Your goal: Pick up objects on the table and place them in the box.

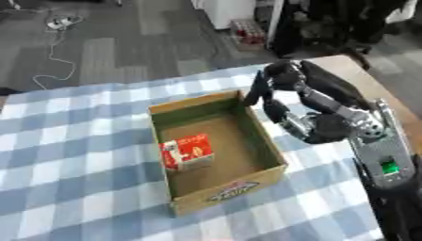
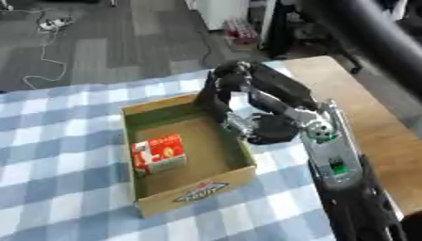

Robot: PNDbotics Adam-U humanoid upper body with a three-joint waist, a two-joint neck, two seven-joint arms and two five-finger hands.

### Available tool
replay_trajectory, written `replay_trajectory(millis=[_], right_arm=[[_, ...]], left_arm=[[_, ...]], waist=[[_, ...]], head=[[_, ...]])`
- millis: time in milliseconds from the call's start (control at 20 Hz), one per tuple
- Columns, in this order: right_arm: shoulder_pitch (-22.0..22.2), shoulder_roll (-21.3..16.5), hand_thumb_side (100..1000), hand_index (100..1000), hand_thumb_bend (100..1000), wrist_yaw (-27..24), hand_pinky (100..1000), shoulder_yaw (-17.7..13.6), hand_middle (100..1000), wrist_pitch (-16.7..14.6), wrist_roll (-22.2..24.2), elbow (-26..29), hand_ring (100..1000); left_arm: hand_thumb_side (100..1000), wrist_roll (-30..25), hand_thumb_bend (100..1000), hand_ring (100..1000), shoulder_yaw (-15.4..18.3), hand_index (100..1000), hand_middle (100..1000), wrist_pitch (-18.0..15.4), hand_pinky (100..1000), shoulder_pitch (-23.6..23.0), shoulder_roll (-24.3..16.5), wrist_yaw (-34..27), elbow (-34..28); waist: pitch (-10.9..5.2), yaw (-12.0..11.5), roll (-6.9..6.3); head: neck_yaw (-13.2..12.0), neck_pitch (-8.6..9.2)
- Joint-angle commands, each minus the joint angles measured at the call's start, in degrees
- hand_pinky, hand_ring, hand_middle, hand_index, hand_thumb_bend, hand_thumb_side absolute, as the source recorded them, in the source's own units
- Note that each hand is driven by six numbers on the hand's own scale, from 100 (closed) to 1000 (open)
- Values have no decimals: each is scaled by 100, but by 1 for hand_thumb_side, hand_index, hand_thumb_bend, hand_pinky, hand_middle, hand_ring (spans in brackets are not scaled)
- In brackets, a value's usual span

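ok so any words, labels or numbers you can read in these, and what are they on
None can be read.
Front of the cardboard box: a diamond-shaped label with dark lettering, too blurred to read.
Red and white carton inside the box: print and a picture on its face, too blurred to read.
Right arm above the right hand: a small green mark, no legible text.

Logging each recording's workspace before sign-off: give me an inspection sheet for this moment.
Surface: blue-and-white checked cloth over a wooden table.
Job's things: open cardboard box; red-and-white carton lies inside it on the floor, left side.
Clutter: nothing seen on the cloth.
Robot hands: right robot hand beside the box's far right corner, fingers curled, holding nothing visible; left robot hand not in view.
Cables: white cable trailing on the grey floor, far left.
Surroundings: grey carpet tiles; crate of red items by a white cabinet.
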State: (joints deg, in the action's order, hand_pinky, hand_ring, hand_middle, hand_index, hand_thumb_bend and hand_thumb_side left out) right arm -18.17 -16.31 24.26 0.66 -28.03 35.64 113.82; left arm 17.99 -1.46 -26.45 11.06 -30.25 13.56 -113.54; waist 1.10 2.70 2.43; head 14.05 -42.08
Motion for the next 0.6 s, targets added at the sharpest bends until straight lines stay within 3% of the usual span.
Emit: replay_trajectory(millis=[50,600], right_arm=[[-85,-97,1000,685,100,-8,415,-38,525,-123,82,77,393],[-114,-80,1000,680,100,-42,415,-38,523,-151,47,77,390]], left_arm=[[857,51,133,266,65,511,394,13,100,20,-160,16,-105],[862,-18,130,263,54,512,396,47,100,-25,-141,18,-105]], waist=[[-65,7,-25],[-70,34,-41]], head=[[-26,23],[-22,105]])
